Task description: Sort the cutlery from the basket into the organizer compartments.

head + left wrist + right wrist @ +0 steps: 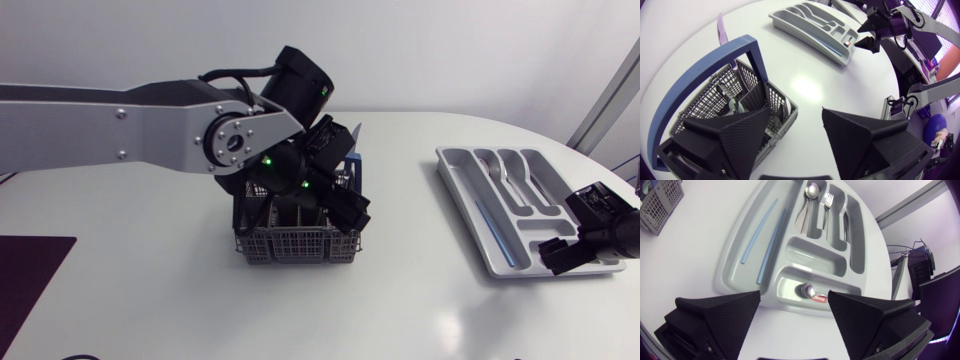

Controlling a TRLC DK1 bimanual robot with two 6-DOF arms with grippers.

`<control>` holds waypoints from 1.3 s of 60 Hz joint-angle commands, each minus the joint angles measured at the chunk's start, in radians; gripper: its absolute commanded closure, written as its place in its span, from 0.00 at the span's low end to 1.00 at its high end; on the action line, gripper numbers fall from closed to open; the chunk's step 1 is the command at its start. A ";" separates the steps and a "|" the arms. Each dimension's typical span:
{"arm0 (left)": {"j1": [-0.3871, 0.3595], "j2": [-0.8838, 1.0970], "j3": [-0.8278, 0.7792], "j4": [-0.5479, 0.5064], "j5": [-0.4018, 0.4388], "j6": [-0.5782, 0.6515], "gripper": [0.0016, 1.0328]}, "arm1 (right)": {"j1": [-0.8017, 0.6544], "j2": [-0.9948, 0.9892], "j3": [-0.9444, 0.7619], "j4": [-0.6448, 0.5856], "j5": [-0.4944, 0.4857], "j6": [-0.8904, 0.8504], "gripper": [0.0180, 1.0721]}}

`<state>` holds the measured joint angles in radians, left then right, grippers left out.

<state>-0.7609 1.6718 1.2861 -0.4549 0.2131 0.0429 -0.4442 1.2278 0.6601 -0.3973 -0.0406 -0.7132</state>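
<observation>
Two arms are at work, and much is covered. At the far left a dark mat [30, 275] is cut off by the picture's edge. The left arm [120, 125] reaches in to the middle, and in the head view its black wrist hides nearly all of the basket's [295, 243] top, though the fingers show at the basket's right front.

The left wrist view shows the left gripper [795, 120] spread wide. One finger [740, 135] hangs over the basket's inside and the other [865, 135] is outside it above bare table, with the near mesh wall between them; neither grips anything. The blue handle [705, 62] arches upright over the basket. Below it a few pieces of cutlery [732, 103] show in the mesh cells, too hidden by the finger to tell their kind.

The basket stands well away from every edge. The table [400, 290] lies open between it and the organizer [472, 215], which sits close to the table's right edge.

In the right wrist view the organizer holds two blue strips [760, 232] in its widest compartment, spoons [810, 200] and a fork [826, 205] in the long ones, and a small spoon [805, 289] in the cross compartment nearest the gripper. A thin metal piece in the outermost long slot is hard to make out.

The right gripper [794, 300] hangs over that near end with its fingers apart and nothing between them; its arm is cut off at the right side of the head view.
</observation>
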 commanded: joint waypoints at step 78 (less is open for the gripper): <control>-0.043 0.161 0.121 -0.042 -0.070 -0.061 0.97 | 0.320 -0.312 -0.103 -0.167 0.051 0.235 0.06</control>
<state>-0.7944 1.8290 1.3811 -0.4744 0.1413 -0.0044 -0.1352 0.9314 0.5774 -0.5537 0.0017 -0.4995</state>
